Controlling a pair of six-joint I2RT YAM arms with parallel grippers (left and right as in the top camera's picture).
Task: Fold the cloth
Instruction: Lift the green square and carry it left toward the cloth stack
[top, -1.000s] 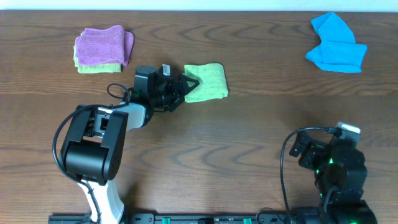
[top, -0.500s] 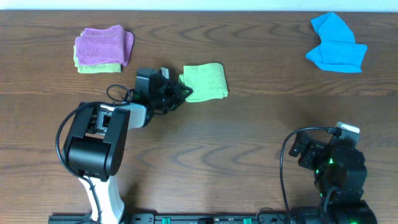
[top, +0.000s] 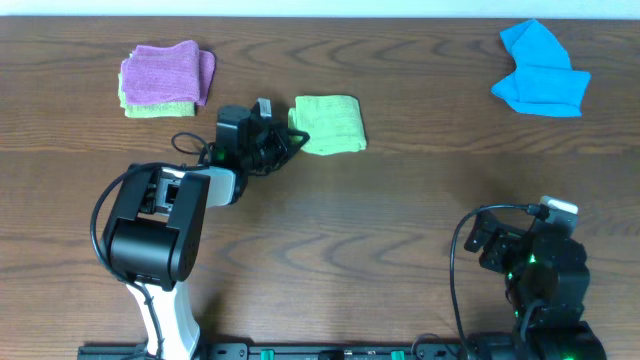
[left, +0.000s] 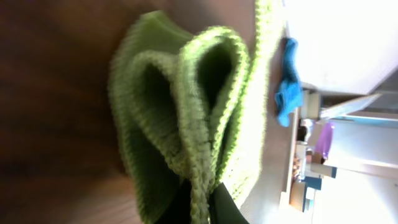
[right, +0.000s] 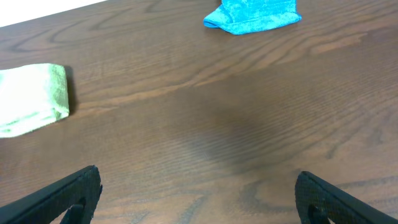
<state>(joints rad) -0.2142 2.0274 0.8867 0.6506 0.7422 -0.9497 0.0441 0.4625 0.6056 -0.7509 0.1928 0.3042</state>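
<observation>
**Left hand pinching the green cloth at its edge**

So the cloth (top: 330, 124) is sitting on the counter (top: 400, 220), toward the back and a bit left of centre, folded up into a chunky little rectangle. The left hand (top: 293, 138) is right at its left edge. From the left wrist camera you can see looped layers of the cloth (left: 186, 112) bunching up, with a strip of it running down between the two dark fingers (left: 178, 210), so the hand is closed tight on that edge.

The right hand (right: 198, 180) is parked near the front right of the counter, well apart from the cloth, fingers spread wide and holding nothing.

Other stuff around: a purple cloth (top: 160, 75) at back left, stacked on another green cloth (top: 155, 108), and a blue cloth (top: 540, 70) crumpled at back right.
</observation>
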